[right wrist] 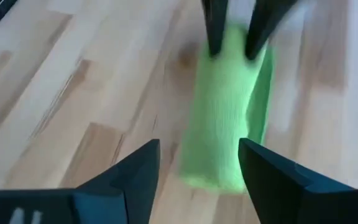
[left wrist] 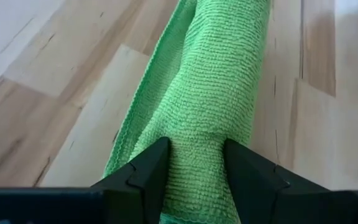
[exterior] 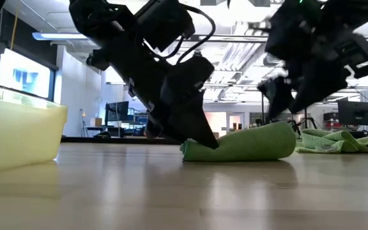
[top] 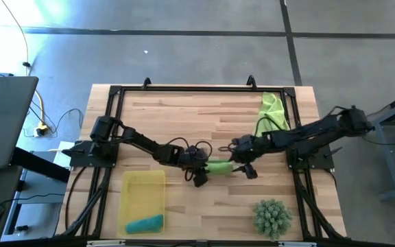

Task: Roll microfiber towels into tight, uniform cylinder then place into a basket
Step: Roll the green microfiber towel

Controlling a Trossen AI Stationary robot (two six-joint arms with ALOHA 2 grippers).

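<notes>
Three microfiber towels are in view: one rolled lime-green towel [top: 219, 166], one loose lime-green towel [top: 271, 113], and one teal towel [top: 145, 224]. There is one basket [top: 142, 182], a shallow translucent yellow tray standing at the near-left part of the wooden table [top: 204, 116]; the teal towel lies inside it as a short roll, against its near end. One spiky green ball plant [top: 273, 217] sits at the near-right corner. The rolled lime-green towel lies flat at the centre of the table, between the two grippers, well clear of the basket. In the low view it forms a stubby cylinder with a rounded, fuller right end and a flatter, pinched left end; its knit surface shows fine ribbing, and a loose edge runs along one side in the left wrist view. The left gripper [left wrist: 194, 168] is clamped on the left end of this roll, its two dark fingers pressing into the cloth on either side. The right gripper [right wrist: 197, 168] hangs just off the roll's right end with its fingers spread wide and not touching the cloth. The loose lime-green towel lies crumpled at the far-right part of the table, beside the right arm.
</notes>
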